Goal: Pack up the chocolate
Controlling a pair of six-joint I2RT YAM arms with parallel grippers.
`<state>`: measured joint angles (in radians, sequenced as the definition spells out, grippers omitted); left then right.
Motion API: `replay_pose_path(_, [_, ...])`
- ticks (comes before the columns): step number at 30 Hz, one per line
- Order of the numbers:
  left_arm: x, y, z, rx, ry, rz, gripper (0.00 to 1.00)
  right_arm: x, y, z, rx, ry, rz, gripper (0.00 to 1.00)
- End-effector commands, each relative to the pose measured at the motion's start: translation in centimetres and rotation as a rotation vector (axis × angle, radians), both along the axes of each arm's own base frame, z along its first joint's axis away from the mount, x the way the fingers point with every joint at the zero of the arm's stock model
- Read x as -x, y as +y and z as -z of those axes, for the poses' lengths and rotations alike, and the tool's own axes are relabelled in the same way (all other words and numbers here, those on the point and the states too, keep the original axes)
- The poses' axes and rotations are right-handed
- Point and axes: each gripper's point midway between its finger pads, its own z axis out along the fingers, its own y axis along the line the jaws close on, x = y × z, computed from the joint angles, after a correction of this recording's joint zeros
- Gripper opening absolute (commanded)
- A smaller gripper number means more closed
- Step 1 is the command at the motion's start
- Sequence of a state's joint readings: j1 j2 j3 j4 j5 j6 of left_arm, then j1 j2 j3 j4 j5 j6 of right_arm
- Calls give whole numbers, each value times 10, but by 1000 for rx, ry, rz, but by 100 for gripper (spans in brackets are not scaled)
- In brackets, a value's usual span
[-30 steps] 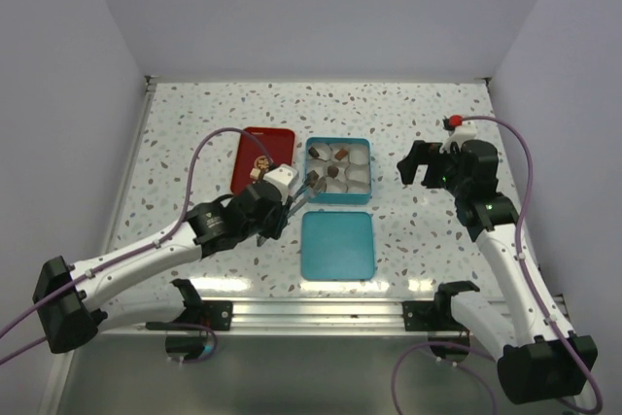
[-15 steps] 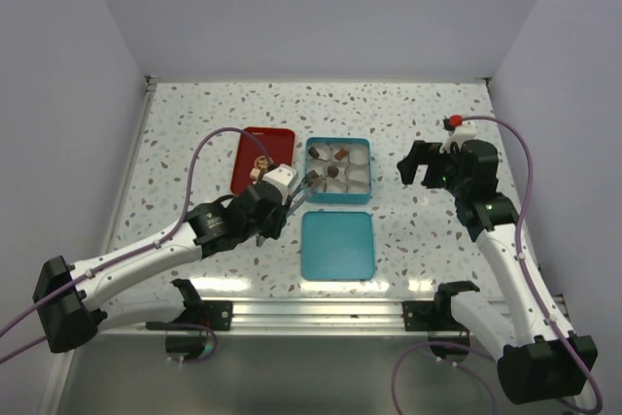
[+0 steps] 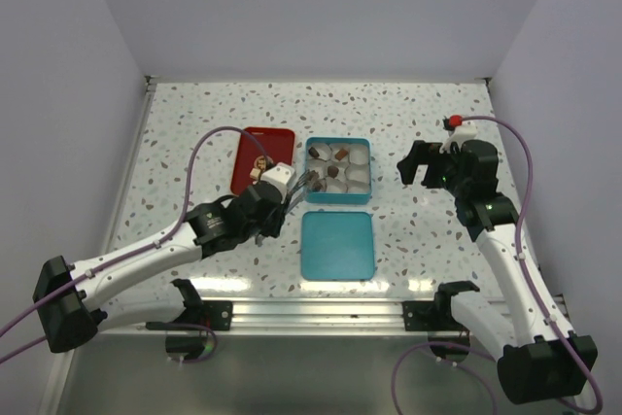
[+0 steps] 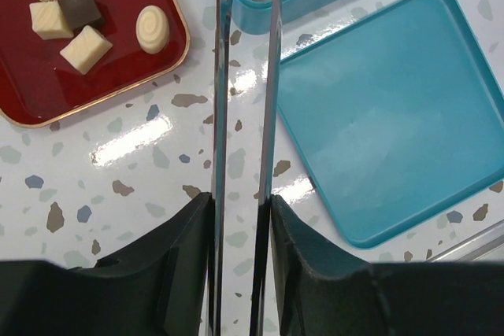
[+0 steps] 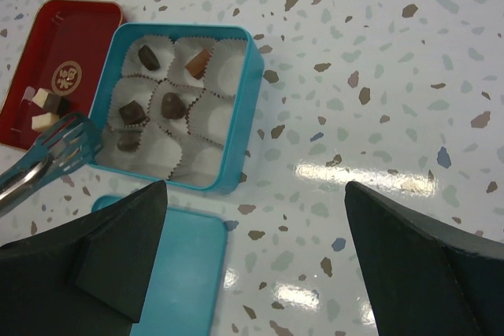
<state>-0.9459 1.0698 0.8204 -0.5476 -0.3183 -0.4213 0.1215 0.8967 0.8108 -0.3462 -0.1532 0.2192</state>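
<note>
Several dark chocolate pieces point(image 5: 172, 105) sit in white paper cups inside the teal tin point(image 5: 240, 116). More chocolate pieces point(image 4: 83, 46), cream and dark, lie on the red tray point(image 4: 47, 92). My left gripper point(image 4: 240, 202) is shut on metal tongs point(image 4: 269, 116). The two blades stand slightly apart, and their toothed tips point(image 5: 69, 145) hang empty over the tin's near-left rim. In the top view the left gripper point(image 3: 282, 201) is just left of the tin point(image 3: 337, 199). My right gripper point(image 3: 420, 164) hovers to the right of the tin, wide open and holding nothing.
The tin's teal lid point(image 3: 337, 245) lies flat on the speckled table in front of the tin, right of the left arm. The red tray point(image 3: 248, 170) sits directly left of the tin. White walls close the table at the back and sides.
My left gripper has barely moved, with the tong tips at the tin's near-left rim. The tong blades have spread slightly. The right arm is still.
</note>
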Motion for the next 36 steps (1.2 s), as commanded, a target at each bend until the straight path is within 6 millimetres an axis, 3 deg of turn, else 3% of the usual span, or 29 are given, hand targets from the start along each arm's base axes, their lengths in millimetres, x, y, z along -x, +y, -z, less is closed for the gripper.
replay_pose_path(1, [-11, 1, -19, 32, -61, -71, 39, -1, 3, -8, -6, -24, -19, 99])
replay_pose_path(8, [-37, 29, -49, 13, -165, -234, 38, -1, 3, -7, -7, -24, -20, 99])
replay_pose_path(14, [-59, 60, -40, 21, -160, -315, 38, -1, 3, -8, -10, -27, -21, 99])
replay_pose_path(17, [-59, 69, -35, -6, -158, -340, 38, -1, 4, -7, -10, -25, -22, 99])
replay_pose_path(25, [-50, 92, 3, -116, -100, -398, 38, -1, 4, -5, -12, -20, -26, 99])
replay_pose_path(31, [-50, 106, -5, -124, -132, -477, 39, -1, 4, -5, -10, -19, -25, 99])
replay_pose_path(36, [-47, 106, 3, -145, -106, -467, 40, -1, 5, -5, -14, -18, -29, 99])
